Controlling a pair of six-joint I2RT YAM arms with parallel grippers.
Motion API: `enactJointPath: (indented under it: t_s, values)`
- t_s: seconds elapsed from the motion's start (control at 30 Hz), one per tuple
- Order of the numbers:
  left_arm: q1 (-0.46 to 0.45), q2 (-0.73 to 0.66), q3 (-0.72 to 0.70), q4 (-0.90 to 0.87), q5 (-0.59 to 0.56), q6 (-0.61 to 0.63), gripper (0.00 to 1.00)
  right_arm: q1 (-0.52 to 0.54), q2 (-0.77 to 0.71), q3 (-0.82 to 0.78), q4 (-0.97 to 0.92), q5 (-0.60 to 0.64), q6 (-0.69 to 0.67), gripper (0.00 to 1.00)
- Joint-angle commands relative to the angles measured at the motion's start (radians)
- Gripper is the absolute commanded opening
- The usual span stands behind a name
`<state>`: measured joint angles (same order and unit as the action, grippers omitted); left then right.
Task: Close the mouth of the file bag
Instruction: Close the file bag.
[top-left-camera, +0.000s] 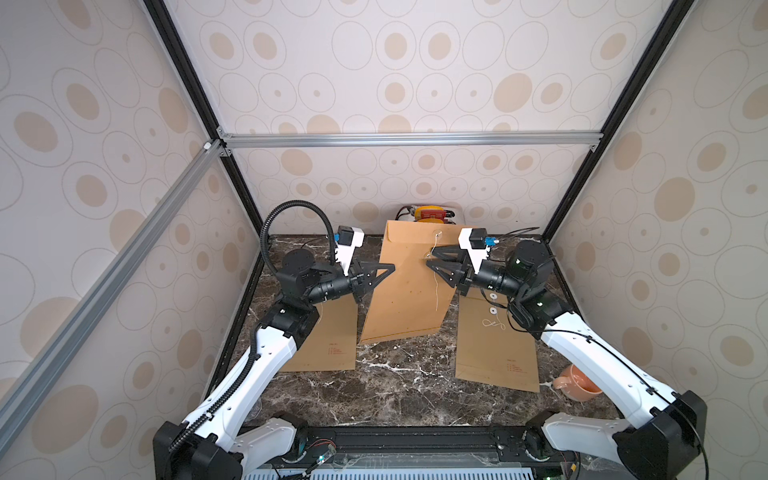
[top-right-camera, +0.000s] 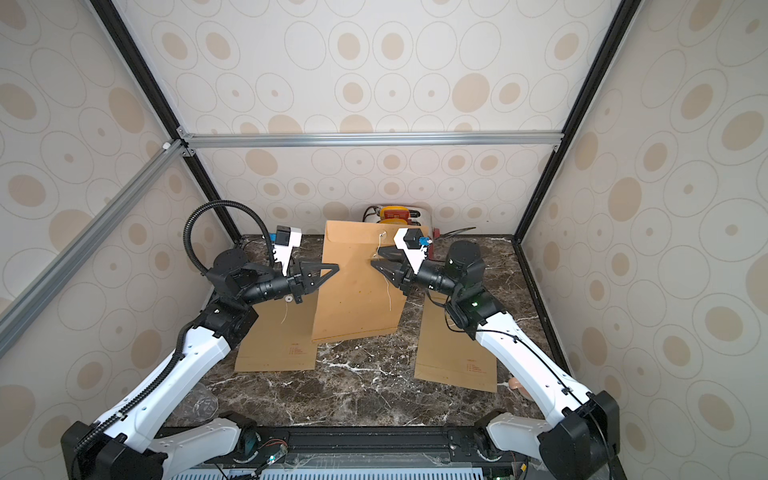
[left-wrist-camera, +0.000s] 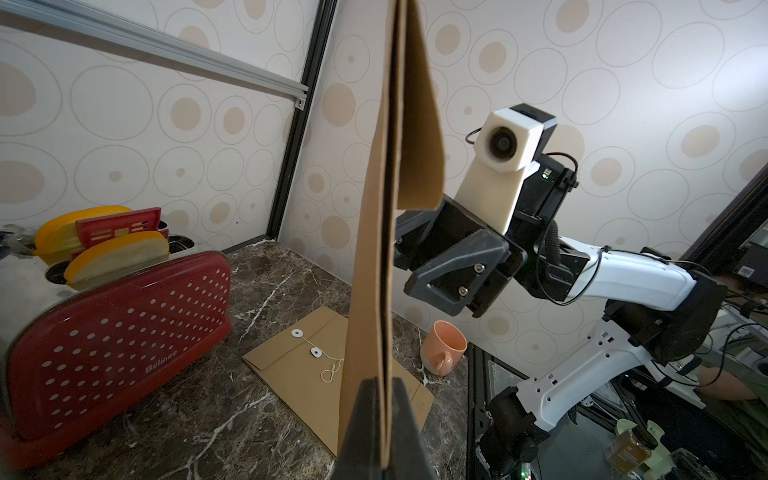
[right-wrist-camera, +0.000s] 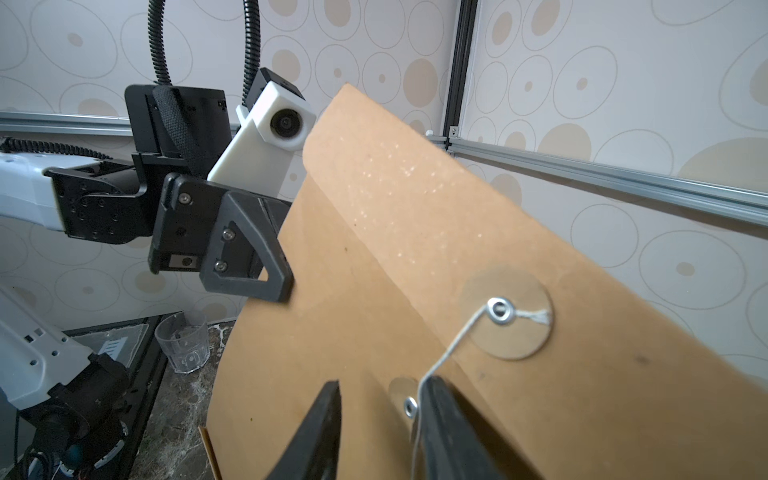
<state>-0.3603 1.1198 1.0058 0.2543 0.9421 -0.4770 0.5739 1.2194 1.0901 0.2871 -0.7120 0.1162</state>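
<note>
Left gripper (top-left-camera: 390, 268): clamped on the left edge of the file bag (top-left-camera: 409, 291).
File bag: upright at the middle of the bench (top-left-camera: 395, 386), flap folded over.
String (right-wrist-camera: 453, 345): hangs from the flap button (right-wrist-camera: 505, 311), touching one finger (right-wrist-camera: 442, 415).
Right gripper (right-wrist-camera: 382, 388): jaws partly apart, lower button (right-wrist-camera: 409, 402) between them.

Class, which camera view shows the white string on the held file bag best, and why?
The right wrist view: the string runs close-up from the upper disc down past the lower disc. Both top views show it as a thin hanging thread. The left wrist view sees the file bag edge-on, string hidden.
</note>
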Motion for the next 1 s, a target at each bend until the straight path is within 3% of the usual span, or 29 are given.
enactJointPath:
  t_s: [0.0,0.27,0.97]
  values:
    - [-0.007,-0.016,0.007,0.048,0.016,0.007,0.00,0.014,-0.024,-0.009,0.038,-0.059,0.037,0.35]
    - [-0.007,-0.017,0.006,0.049,0.012,0.001,0.00,0.023,0.008,0.004,0.021,-0.100,0.085,0.33]
    - [-0.003,-0.025,-0.017,0.131,0.006,-0.061,0.00,0.037,-0.041,-0.174,0.132,-0.090,0.151,0.28]
